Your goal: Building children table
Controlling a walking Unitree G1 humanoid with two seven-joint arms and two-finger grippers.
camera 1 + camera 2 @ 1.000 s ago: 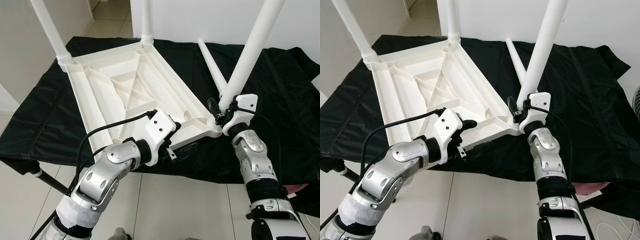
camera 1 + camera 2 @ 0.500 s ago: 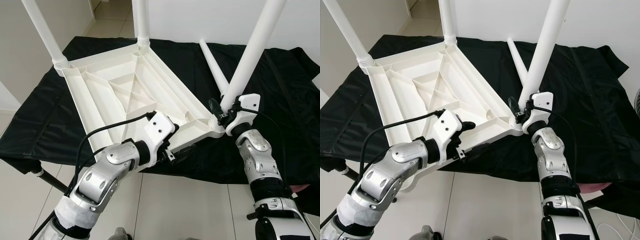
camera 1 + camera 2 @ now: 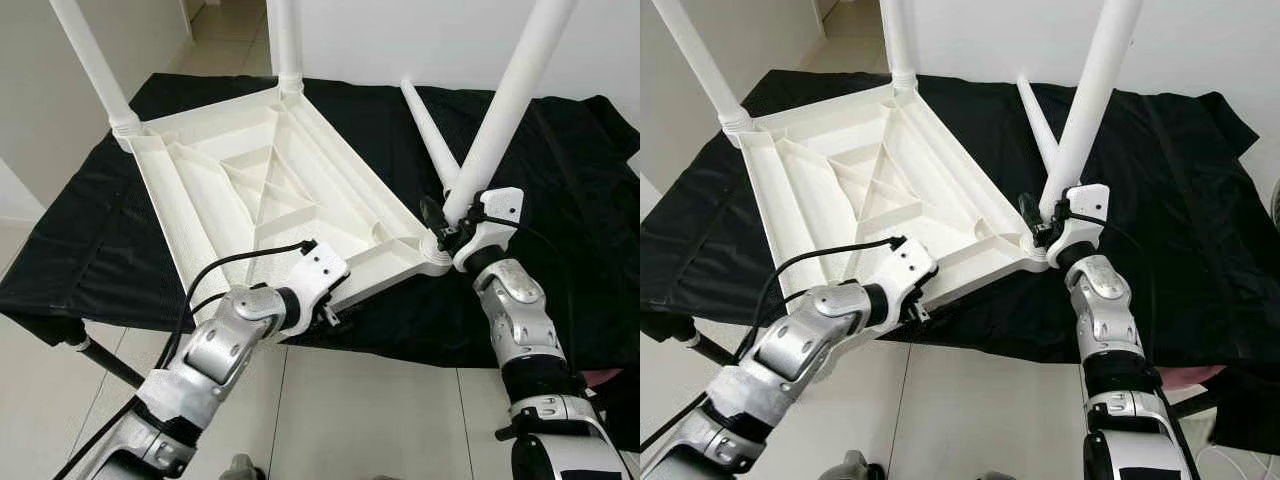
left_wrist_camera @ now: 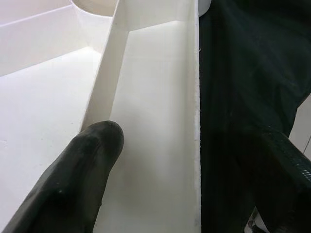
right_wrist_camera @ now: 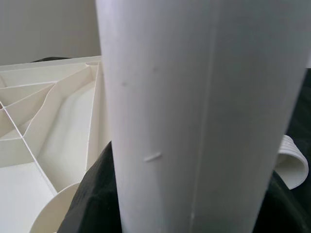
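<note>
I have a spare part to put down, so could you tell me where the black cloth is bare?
Bare black cloth lies right of the loose leg, and a strip left of the upturned tabletop. Crowded: the near edge, where the left gripper and right gripper work.

The left arm is being stretched forward and to the right, elbow bent, wrist turned so that the left gripper is being held low with its fingers parted; one finger and the other finger are being kept well apart in the left wrist view. The right arm is being stretched forward low over the table, forearm roughly level. The right gripper is being held at the end of it, its fingers being pressed around a white table leg.
</note>
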